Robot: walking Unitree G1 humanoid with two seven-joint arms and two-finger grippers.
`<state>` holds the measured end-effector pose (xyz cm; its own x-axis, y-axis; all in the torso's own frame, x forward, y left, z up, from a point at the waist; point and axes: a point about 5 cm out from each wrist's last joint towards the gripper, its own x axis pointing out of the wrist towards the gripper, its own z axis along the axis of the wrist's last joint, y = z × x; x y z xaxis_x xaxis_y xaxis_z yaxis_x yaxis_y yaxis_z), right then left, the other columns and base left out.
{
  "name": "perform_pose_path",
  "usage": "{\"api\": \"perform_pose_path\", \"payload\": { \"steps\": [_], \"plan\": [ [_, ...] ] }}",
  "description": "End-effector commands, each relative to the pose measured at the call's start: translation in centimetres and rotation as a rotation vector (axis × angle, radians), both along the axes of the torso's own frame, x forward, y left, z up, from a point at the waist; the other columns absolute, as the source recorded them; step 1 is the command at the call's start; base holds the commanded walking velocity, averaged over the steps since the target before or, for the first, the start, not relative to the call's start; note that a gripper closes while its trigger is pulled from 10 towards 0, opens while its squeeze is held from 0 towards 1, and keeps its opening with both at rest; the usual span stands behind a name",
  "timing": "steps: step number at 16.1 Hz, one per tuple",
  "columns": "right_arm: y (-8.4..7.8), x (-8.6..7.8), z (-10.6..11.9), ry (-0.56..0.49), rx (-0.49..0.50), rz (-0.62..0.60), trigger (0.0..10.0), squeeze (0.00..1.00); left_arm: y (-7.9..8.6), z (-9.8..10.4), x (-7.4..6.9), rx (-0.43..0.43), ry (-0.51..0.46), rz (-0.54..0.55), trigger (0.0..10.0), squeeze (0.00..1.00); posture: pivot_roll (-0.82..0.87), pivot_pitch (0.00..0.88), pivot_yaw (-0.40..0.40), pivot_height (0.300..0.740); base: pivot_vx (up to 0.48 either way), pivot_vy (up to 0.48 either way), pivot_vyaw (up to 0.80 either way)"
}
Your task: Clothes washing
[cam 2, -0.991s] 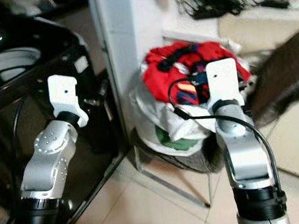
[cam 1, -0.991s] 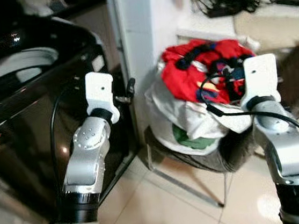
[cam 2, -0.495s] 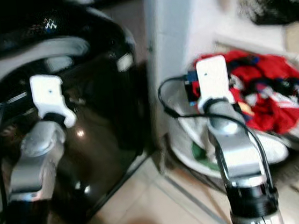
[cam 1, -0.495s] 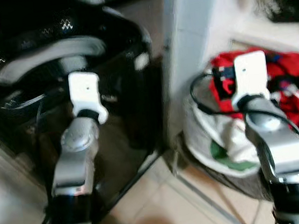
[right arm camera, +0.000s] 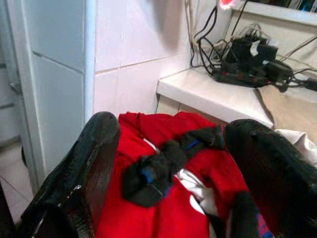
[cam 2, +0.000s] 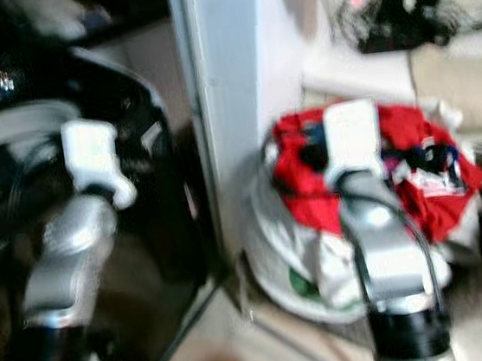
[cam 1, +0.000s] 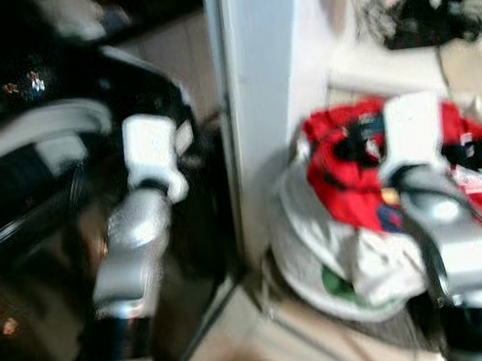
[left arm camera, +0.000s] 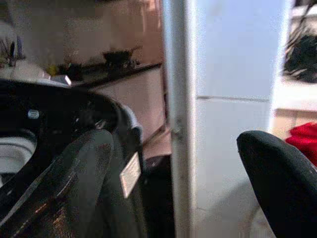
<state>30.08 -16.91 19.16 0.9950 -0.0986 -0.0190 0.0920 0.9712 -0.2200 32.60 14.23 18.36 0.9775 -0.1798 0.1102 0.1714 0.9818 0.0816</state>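
Here the head views are motion-blurred, so fine detail is limited. A heap of laundry (cam 1: pixel 373 191) sits in a basket on a low stand beside a white pillar (cam 1: pixel 262 100): a red garment (right arm camera: pixel 163 198) on top with a dark sock-like piece (right arm camera: pixel 163 168) lying across it, white and green cloth underneath. The black top-loading washing machine (cam 1: pixel 44 212) stands on the other side of the pillar, to the robot's left, its tub opening facing up. The right gripper (right arm camera: pixel 173 178) is raised in front of the heap, pointed at the red garment; its 2 fingers (right arm camera: pixel 89 163) are spread wide with nothing between them, and the garment lies beyond the tips, not touching. Judgement: this is an approach for a first pick, fingers pre-opened so they can straddle a fold of the top cloth. The left gripper (left arm camera: pixel 173 188) is held up near the machine's front corner, its fingers also well apart and empty, aimed past the pillar; likely parked there to stay clear of the right arm's reach. Nothing from the heap is seen in the machine's tub from here.
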Motion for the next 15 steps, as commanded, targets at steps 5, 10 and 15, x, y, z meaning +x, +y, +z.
{"api": "perform_pose_path", "payload": {
  "steps": [5,10,15],
  "plan": [
    [0.6,-0.1,0.3,0.008,0.035,0.087,10.0,0.00,0.3,0.0,0.2,-0.040,0.024,0.033,10.0,0.00,-0.09,0.000,0.013,0.740,0.000,0.000,0.00],
    [0.2,0.0,-0.3,0.032,-0.001,0.059,10.0,0.00,0.2,-0.1,0.2,-0.010,0.019,0.026,10.0,0.00,-0.08,0.000,0.008,0.740,0.000,0.000,0.00],
    [0.5,-0.2,-1.1,0.067,0.014,0.080,10.0,0.00,0.3,-0.1,0.2,-0.008,0.019,0.028,10.0,0.00,-0.07,0.000,0.005,0.740,0.000,0.000,0.00]
  ]
}}
